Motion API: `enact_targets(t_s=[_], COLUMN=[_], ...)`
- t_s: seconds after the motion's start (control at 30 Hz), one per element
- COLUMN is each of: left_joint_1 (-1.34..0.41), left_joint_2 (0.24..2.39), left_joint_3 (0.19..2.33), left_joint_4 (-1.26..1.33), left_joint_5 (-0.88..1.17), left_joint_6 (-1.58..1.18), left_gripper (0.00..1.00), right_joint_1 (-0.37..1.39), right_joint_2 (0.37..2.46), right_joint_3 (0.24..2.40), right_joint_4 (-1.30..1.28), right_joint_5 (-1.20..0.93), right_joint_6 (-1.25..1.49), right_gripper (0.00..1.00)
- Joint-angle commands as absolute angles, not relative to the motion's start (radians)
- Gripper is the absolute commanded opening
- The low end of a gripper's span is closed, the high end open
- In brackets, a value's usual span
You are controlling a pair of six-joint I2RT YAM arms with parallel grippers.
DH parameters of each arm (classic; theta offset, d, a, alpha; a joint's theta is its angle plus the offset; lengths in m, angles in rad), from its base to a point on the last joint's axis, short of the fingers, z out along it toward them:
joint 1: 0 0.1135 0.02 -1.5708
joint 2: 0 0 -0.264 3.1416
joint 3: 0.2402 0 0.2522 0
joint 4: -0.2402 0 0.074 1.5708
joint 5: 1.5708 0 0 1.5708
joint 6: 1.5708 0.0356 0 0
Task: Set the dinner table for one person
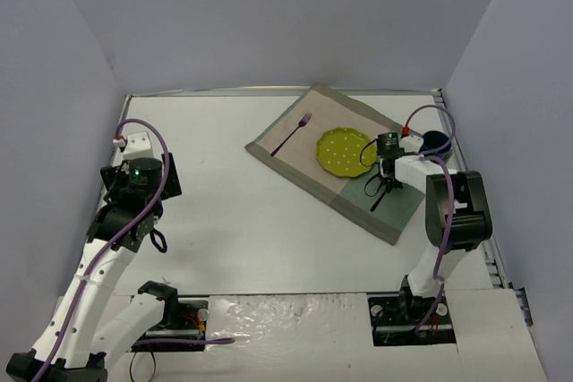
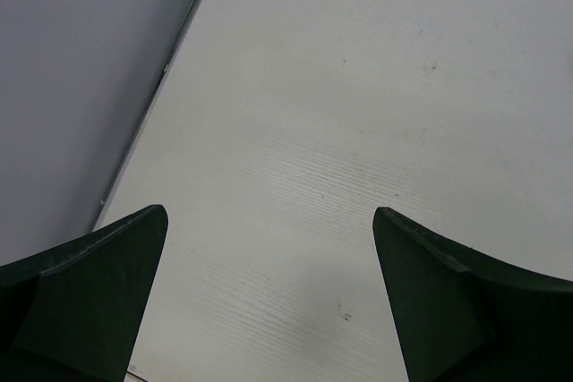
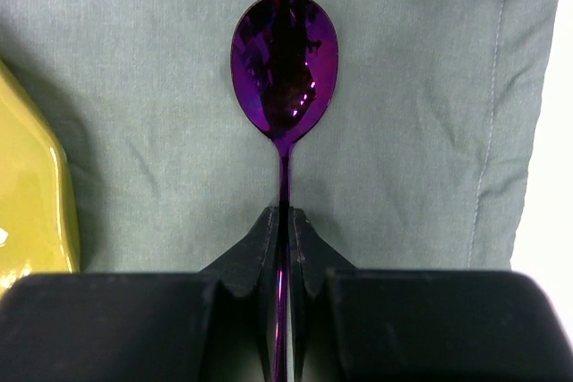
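Left gripper: held well to the left of the placemat, above bare tabletop; its fingers are spread wide and nothing is held between them.
Dinner table: the white top is spread under the whole scene, and the placemat is carried on its far right part, set askew.
Fork: a purple one is laid on the beige left part of the placemat, tines pointed to the far side, apart from the plate.
Plate: a yellow-green dotted one is set near the middle of the placemat, to the right of the fork.
Spoon: a glossy purple one is seen over the green right part of the placemat, just beside the plate's right edge; whether its bowl is rested on the cloth cannot be told.
Right gripper: held over the right part of the placemat; its fingers are pressed together on the spoon's thin handle.
Dark blue round vessel: placed off the placemat's right edge, partly hidden by the right arm.
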State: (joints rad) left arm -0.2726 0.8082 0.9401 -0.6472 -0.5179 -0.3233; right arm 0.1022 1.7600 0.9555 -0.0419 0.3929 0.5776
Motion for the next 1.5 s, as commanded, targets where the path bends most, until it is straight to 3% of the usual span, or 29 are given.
enact_targets(t_s=[0.0, 0.53, 0.77, 0.87, 1.17, 1.27, 1.47], left_joint_1=[-0.264, -0.262, -0.262, -0.262, -0.262, -0.262, -0.262], left_joint_2=[0.811, 0.812, 0.812, 0.814, 0.804, 0.797, 0.748], left_joint_3=[0.957, 0.957, 0.957, 0.956, 0.972, 1.007, 1.057], left_joint_4=[-0.612, -0.612, -0.612, -0.612, -0.587, -0.605, -0.648], left_joint_5=[-0.522, -0.523, -0.523, -0.522, -0.431, -0.403, -0.401], left_joint_6=[-0.321, -0.319, -0.319, -0.319, -0.313, -0.311, -0.309], left_gripper=[0.97, 0.97, 0.97, 0.97, 0.97, 0.97, 0.97], right_joint_1=[0.069, 0.043, 0.043, 0.044, 0.046, 0.074, 0.083], right_joint_2=[1.712, 1.704, 1.639, 1.573, 1.121, 0.932, 0.731], right_joint_3=[0.931, 0.913, 0.910, 0.913, 0.936, 0.923, 0.970], right_joint_4=[-0.048, -0.057, -0.058, -0.072, -0.147, -0.160, -0.197], right_joint_5=[0.408, 0.379, 0.378, 0.373, 0.341, 0.363, 0.343], right_joint_6=[0.531, 0.499, 0.485, 0.479, 0.405, 0.410, 0.372], right_gripper=[0.00, 0.00, 0.41, 0.50, 0.81, 0.97, 1.00])
